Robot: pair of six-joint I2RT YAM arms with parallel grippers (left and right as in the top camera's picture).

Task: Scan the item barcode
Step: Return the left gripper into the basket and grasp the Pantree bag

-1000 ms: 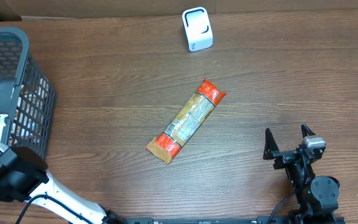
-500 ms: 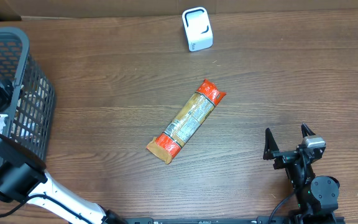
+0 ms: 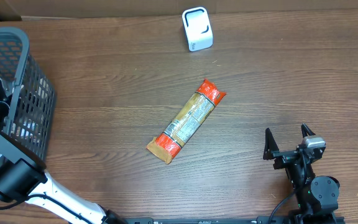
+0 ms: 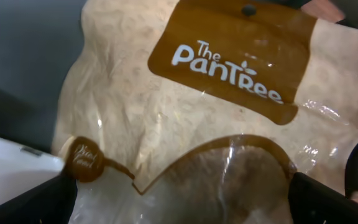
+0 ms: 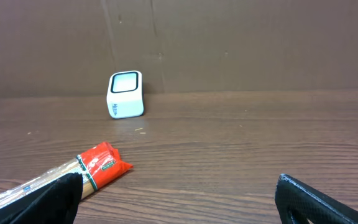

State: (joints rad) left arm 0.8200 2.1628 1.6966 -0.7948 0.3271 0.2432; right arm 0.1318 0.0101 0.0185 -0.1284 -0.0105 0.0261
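Left arm link (image 3: 64, 198): white tubular shell, with a thin black cable (image 3: 25, 208) alongside.
Left arm joint housing (image 3: 12, 174): matte black, boxy, rounded edges.
Left gripper fingers (image 4: 27, 202): black, wedge-shaped, plain faces.
Right arm (image 3: 316, 186): all black, with a round joint cap at the base.
Right wrist block (image 3: 314, 143): small, pale grey.
Right gripper (image 3: 288, 140): two black tapered fingers (image 5: 36, 199) with a smooth matte surface.

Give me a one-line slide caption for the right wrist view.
Open right pincer faces the white scanner across the wooden table, the orange-ended packet lying at lower left.

packet (image 3: 186, 121) centre, scanner (image 3: 197, 28) behind, basket (image 3: 39, 87) left
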